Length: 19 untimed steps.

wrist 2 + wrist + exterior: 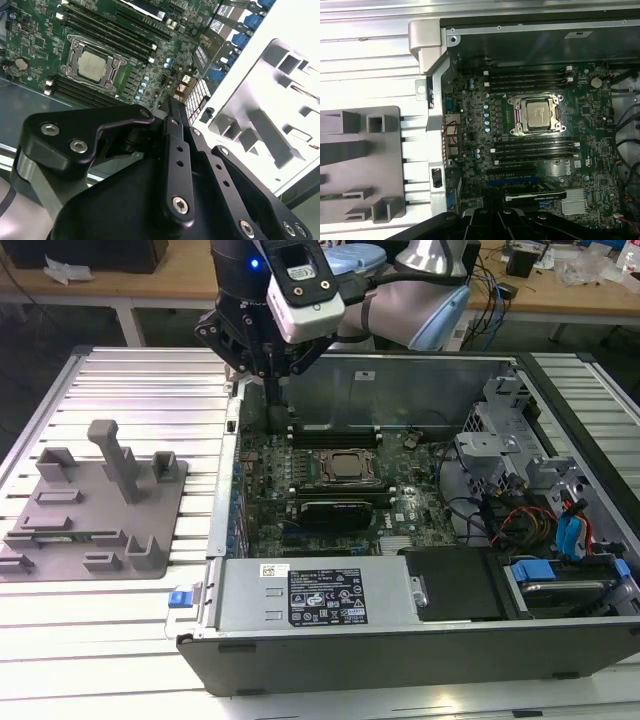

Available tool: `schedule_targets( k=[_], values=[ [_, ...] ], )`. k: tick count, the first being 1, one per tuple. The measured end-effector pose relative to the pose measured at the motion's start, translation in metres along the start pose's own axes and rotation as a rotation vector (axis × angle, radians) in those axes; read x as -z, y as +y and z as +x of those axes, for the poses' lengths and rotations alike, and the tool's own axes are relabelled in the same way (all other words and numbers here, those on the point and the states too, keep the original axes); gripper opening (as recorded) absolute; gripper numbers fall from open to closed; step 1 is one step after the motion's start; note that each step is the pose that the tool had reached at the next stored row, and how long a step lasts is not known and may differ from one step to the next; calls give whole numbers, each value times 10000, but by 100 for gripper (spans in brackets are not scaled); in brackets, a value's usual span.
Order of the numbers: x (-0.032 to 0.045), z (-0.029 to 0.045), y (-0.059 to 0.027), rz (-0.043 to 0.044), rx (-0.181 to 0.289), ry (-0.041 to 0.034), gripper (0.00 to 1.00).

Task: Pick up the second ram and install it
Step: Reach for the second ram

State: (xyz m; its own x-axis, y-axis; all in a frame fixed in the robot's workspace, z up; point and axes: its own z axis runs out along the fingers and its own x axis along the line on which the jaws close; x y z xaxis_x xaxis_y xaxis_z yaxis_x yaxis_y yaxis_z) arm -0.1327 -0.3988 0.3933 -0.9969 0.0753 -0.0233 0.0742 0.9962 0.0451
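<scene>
Hovering above the motherboard [268, 498] beside the memory slots [335, 437], hand [273, 425] with fingers [272, 400] pressed together.

"DELL" legible on the motherboard — the black label [328, 597] and white sticker [268, 570] on the power supply [245, 605] carry print too small to read.

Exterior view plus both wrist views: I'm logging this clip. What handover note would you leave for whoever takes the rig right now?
The tool is above the open computer case, high over the motherboard. It appears by the exterior view's left end of the memory slots beyond the CPU. Open or shut: shut.
The second ram: the tool does not carry it; cannot tell whether it sits in a slot.
The gray fixture lies beside the case, on the exterior view's left.
Done: the arm is over the case.
Left: a seated second ram is not confirmed.
</scene>
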Motion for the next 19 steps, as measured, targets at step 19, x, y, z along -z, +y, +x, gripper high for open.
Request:
schedule_targets(
  k=[19],
  values=[
    [6, 214, -16, 0, 1, 0, 8]
  ],
)
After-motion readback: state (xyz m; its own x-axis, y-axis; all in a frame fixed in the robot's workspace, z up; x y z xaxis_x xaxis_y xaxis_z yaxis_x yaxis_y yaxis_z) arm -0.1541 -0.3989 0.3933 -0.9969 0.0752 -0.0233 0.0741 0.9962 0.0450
